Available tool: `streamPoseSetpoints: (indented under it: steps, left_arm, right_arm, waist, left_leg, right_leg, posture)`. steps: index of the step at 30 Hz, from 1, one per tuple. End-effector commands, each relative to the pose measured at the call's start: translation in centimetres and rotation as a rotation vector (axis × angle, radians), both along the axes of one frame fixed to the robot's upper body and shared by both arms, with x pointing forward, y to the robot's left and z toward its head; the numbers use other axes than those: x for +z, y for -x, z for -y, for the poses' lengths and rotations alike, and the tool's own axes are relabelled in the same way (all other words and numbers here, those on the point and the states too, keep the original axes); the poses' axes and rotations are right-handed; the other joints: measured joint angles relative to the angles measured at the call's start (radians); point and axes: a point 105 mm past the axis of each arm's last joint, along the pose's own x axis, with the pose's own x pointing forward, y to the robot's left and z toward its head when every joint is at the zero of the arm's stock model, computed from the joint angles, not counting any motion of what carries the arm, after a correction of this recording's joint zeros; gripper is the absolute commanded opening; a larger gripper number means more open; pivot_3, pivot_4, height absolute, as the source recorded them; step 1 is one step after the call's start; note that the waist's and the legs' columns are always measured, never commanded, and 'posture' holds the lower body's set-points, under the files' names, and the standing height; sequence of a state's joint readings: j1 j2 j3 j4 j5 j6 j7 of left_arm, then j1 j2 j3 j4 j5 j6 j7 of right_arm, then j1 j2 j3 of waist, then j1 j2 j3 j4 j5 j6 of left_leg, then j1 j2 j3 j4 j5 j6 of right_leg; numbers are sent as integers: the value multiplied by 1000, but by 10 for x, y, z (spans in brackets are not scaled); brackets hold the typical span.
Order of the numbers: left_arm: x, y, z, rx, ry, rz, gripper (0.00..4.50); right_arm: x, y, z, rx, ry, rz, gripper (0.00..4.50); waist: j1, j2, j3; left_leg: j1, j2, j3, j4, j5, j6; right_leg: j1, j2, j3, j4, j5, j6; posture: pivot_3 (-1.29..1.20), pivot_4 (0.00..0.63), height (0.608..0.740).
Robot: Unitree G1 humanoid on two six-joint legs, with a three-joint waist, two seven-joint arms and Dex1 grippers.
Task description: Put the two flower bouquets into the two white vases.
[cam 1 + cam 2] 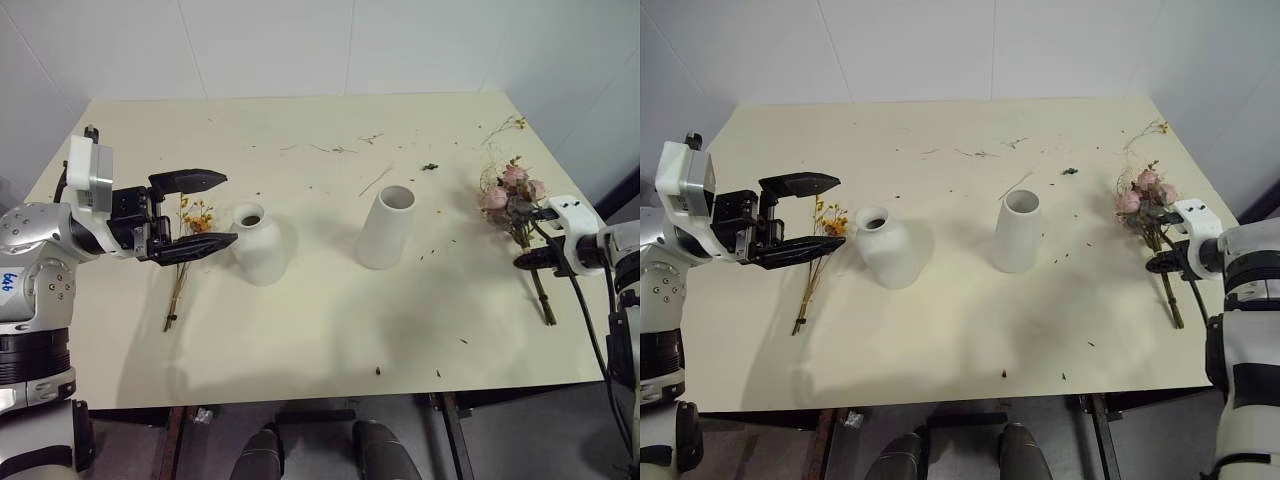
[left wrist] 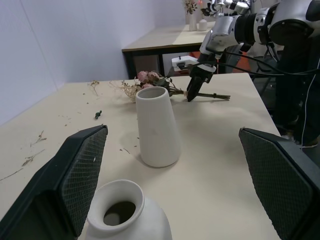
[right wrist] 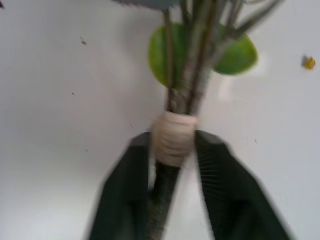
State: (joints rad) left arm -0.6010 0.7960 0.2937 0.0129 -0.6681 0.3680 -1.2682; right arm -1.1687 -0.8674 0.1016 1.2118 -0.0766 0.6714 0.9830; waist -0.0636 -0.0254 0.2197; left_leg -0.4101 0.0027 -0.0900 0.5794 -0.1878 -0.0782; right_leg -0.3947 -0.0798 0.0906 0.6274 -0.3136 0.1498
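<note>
The right claw is pinched shut on the rose bunch. It grips the stems right at the pale wrap that ties them together. The bunch lies flat on the table, close to the right edge, with its pink flowers pointing toward the far edge and its stems toward the near edge.

The left claw is wide open and holds nothing. It hangs above the table near the left edge, just beside the round vase. The yellow bunch lies flat on the table under it, with its thin brown stems pointing toward the near edge.

The tall vase stands near the middle of the table. The round vase stands to its left, well apart from it. Both stand upright and both look empty. Small twigs lie near the far edge.

The step now looks like lifting the rose bunch. To do it well, the right claw should keep a firm hold on the wrap so no stem slips out. It should lift the bunch high and turn it so the stems hang down. The tall vase has the wide mouth and is nearer, so it seems the better home for this full bunch. The stems should go in slowly, or they may tip the vase.
</note>
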Motion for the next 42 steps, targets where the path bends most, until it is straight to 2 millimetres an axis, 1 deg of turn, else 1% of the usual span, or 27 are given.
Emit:
streamPoseSetpoints:
  steps: [1,2,3,5,6,8,10,11,13,14,15,17,18,20,23,26,32,36,40,41,42]
  left_arm:
    - [11,3,0,-11,2,43,4500]
    - [11,1,0,-9,5,41,4500]
    - [11,0,0,-8,7,40,4500]
    - [10,-4,-1,-4,13,34,4500]
    - [9,-6,-1,-1,16,31,4500]
    - [7,-10,-2,6,25,24,4500]
    - [7,-15,-3,15,38,18,4500]
    - [6,-17,-3,19,41,16,4500]
    - [6,-20,-4,26,51,16,4500]
    - [5,-23,-5,29,61,15,4500]
    - [4,-26,-7,40,69,17,4500]
    - [2,-33,-12,66,97,8,4500]
    - [1,-36,-13,72,100,4,4500]
    - [0,-39,-14,76,103,1,4500]
    - [0,-42,-14,75,106,2,4500]
    - [0,-42,-13,72,112,0,4500]
    - [1,-39,-11,77,122,2,4500]
    - [4,-38,-12,93,131,10,4500]
    - [4,-34,-16,116,138,16,4500]
    - [4,-33,-18,123,139,17,4500]
    - [4,-32,-19,131,139,19,4500]
  right_arm:
    - [42,-16,-13,36,-135,222,47]
    - [55,-21,-16,58,-135,313,48]
    - [64,-24,-17,72,-129,375,48]
    - [111,-31,-34,154,-205,654,48]
    - [137,-28,-44,206,-256,803,48]
    - [175,-13,-63,287,-289,1049,48]
    - [197,5,-80,321,-354,1205,48]
    - [204,13,-89,341,-385,1254,48]
    - [212,28,-107,413,-426,1312,48]
    - [222,40,-121,466,-529,1352,48]
    - [227,47,-133,506,-564,1374,48]
    - [225,53,-155,574,-610,1365,48]
    - [221,52,-164,591,-614,1347,48]
    - [212,51,-176,623,-640,1307,48]
    - [195,49,-187,660,-648,1253,48]
    - [185,45,-190,654,-662,1238,48]
    - [161,33,-205,650,-658,1227,48]
    - [155,30,-208,658,-641,1231,48]
    - [143,28,-210,672,-649,1200,48]
    - [140,28,-211,681,-651,1188,767]
    - [137,30,-214,704,-652,1175,1010]
  waist:
    - [0,0,0]
    - [0,0,0]
    - [0,0,0]
    - [-3,0,0]
    - [-5,0,0]
    - [-7,0,0]
    - [-6,0,0]
    - [-3,0,0]
    - [2,0,0]
    - [4,0,0]
    - [5,0,0]
    - [7,0,0]
    - [7,0,0]
    - [7,-1,-1]
    - [8,-1,-1]
    - [8,-1,-1]
    - [5,-1,-1]
    - [6,-1,-1]
    - [6,-1,-1]
    - [6,-1,-1]
    - [7,-1,-1]
  left_leg:
    - [0,0,0,0,0,0]
    - [0,0,0,0,0,0]
    - [0,0,0,0,0,0]
    - [0,0,0,0,0,0]
    - [0,0,0,0,0,0]
    - [0,0,0,0,0,0]
    - [0,1,-2,-1,0,0]
    - [0,1,-2,0,0,0]
    - [-1,1,-3,-1,0,0]
    - [-1,1,-3,0,0,0]
    - [-1,1,-3,0,0,0]
    - [-1,0,-3,2,0,0]
    - [0,0,-3,2,0,0]
    - [0,0,-3,3,0,0]
    - [0,0,-3,5,0,0]
    - [0,0,-3,5,0,0]
    - [0,0,-4,4,0,0]
    - [0,0,-4,5,0,0]
    - [0,0,-4,4,0,0]
    - [0,0,-4,4,0,0]
    - [0,0,-4,4,0,0]
  right_leg:
    - [0,0,0,0,0,0]
    - [0,0,0,0,0,0]
    - [0,0,0,0,0,0]
    - [0,0,0,0,0,0]
    - [0,0,0,0,0,0]
    - [0,0,0,0,0,1]
    - [0,1,-1,1,0,1]
    - [0,1,-1,1,0,1]
    - [0,1,-1,1,0,1]
    - [0,1,-1,1,0,1]
    - [0,1,-1,1,0,1]
    - [0,1,-1,3,0,1]
    - [0,1,-1,4,0,1]
    - [1,1,-1,5,0,1]
    - [2,1,-1,5,0,1]
    - [2,1,-1,5,0,1]
    - [1,1,-1,6,0,1]
    - [1,1,-1,7,0,1]
    - [1,1,-1,7,0,1]
    - [1,1,-1,7,0,1]
    - [1,1,-1,7,0,1]
  posture:
    - [0,150,740]
    - [0,150,740]
    - [0,150,740]
    - [0,150,740]
    - [0,150,740]
    - [0,150,740]
    - [0,150,740]
    - [0,150,740]
    - [0,150,740]
    - [0,150,740]
    - [0,150,740]
    - [0,150,740]
    - [0,150,740]
    - [0,150,740]
    - [0,150,740]
    - [0,150,740]
    - [0,150,740]
    - [0,150,740]
    - [0,150,740]
    - [0,150,740]
    - [0,150,740]
